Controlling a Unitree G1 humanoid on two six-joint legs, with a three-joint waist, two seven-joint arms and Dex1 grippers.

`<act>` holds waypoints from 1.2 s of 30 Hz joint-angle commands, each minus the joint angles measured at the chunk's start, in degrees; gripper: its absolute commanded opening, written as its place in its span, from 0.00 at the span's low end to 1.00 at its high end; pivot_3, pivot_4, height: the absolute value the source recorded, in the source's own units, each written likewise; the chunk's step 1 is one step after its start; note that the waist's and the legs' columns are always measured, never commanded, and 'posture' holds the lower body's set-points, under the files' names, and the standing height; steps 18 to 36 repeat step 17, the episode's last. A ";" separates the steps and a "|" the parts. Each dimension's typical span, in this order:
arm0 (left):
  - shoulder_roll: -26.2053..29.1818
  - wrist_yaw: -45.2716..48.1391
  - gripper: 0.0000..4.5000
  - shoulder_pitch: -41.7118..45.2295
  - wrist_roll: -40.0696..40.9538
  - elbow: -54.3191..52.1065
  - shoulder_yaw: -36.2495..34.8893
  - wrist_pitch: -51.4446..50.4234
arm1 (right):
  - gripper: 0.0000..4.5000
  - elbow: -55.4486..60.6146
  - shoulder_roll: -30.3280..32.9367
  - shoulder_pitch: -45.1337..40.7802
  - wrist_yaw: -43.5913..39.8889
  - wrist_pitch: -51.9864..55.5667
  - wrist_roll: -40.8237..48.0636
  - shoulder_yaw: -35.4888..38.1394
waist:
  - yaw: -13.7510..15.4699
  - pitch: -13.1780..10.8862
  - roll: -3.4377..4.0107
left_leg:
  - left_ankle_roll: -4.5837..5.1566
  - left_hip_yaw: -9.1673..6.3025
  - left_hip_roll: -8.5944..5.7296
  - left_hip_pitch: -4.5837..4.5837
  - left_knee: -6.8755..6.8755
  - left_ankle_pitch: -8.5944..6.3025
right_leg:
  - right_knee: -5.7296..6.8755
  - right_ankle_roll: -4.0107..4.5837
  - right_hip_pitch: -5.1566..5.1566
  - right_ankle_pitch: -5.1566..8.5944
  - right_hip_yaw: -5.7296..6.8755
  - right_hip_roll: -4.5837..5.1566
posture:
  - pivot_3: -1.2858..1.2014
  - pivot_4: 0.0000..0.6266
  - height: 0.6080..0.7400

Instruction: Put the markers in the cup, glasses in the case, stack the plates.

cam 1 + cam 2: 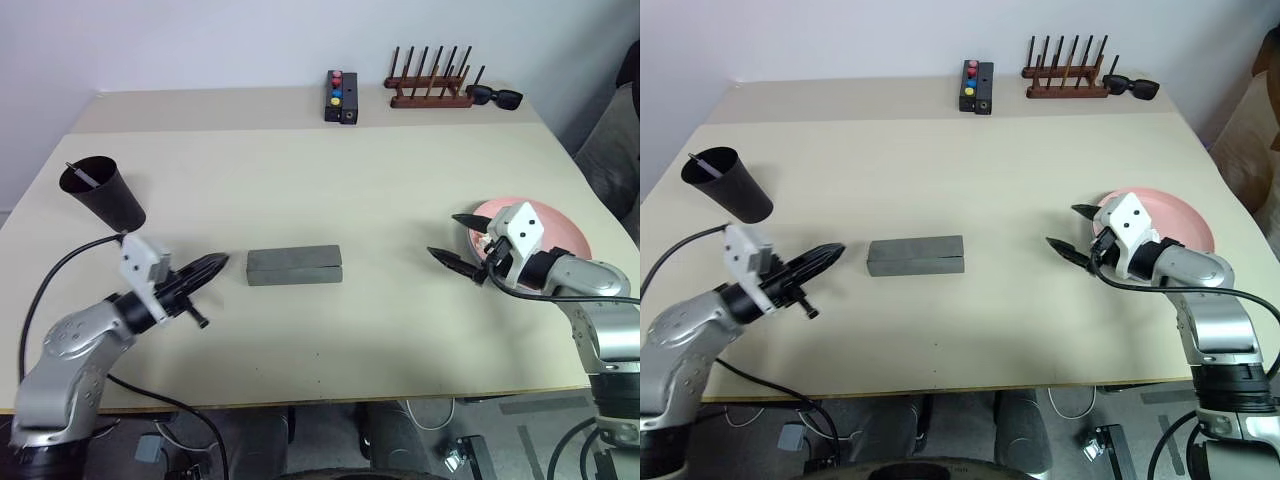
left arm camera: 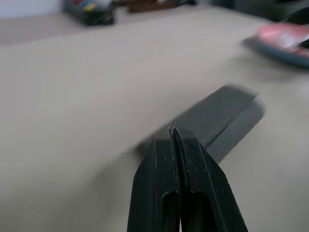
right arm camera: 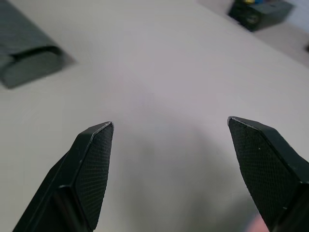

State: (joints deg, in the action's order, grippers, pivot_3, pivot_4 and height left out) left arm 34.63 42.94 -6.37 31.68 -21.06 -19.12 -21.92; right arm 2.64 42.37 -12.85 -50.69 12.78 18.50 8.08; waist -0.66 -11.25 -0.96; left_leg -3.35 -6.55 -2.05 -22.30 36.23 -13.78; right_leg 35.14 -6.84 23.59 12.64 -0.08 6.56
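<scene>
Both hands flank case [image 1: 294, 267]; sunglasses [image 1: 496, 96] far back.

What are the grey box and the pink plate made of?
The grey rectangular case looks fabric-covered: dull, no shine, with a seam along its side. The round pink plate seems to be plastic: smooth, even colour, thin rim. Neither is certain from looks.

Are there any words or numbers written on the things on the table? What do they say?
None can be read.
The black box at the back has red, blue and yellow buttons on top but no letters or numbers that can be made out.
The grey case, the black cup, the pink plate and the wooden rack look plain, with no writing on them.
</scene>
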 commanded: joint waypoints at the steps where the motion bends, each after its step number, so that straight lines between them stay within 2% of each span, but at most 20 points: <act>1: 0.59 -0.81 0.00 -2.14 -0.59 -0.96 -4.43 2.49 | 0.85 0.30 -0.08 -0.99 -1.62 -0.39 1.76 0.93 | 0.11 0.00 0.00 | 0.00 0.00 0.00 0.00 0.00 0.00 | 0.00 0.00 0.00 0.00 0.00 0.01 | 0.52 0.24 0.95; 7: 0.31 -1.70 0.00 -5.45 -2.59 1.67 -7.38 4.90 | 0.85 -5.03 -0.13 -2.98 -3.38 -2.40 1.12 0.90 | -0.08 0.00 0.00 | -0.01 0.03 0.00 0.01 -0.04 0.00 | -0.02 0.01 0.01 0.00 0.00 0.02 | 0.52 0.24 0.95; 17: -0.28 -3.39 0.00 -6.28 -2.48 1.40 -7.62 5.21 | 0.85 -10.24 -1.87 -5.14 -4.48 -5.97 -0.02 -0.63 | -0.11 0.00 0.00 | -0.01 0.04 0.00 -0.01 -0.04 0.00 | -0.02 0.01 0.04 0.00 0.01 0.02 | 0.52 0.24 0.95; 36: -0.28 -3.39 0.00 -6.28 -2.48 1.40 -7.62 5.21 | 0.85 -10.24 -1.87 -5.14 -4.48 -5.97 -0.02 -0.63 | -0.11 0.00 0.00 | -0.01 0.04 0.00 -0.01 -0.04 0.00 | -0.02 0.01 0.04 0.00 0.01 0.02 | 0.52 0.24 0.95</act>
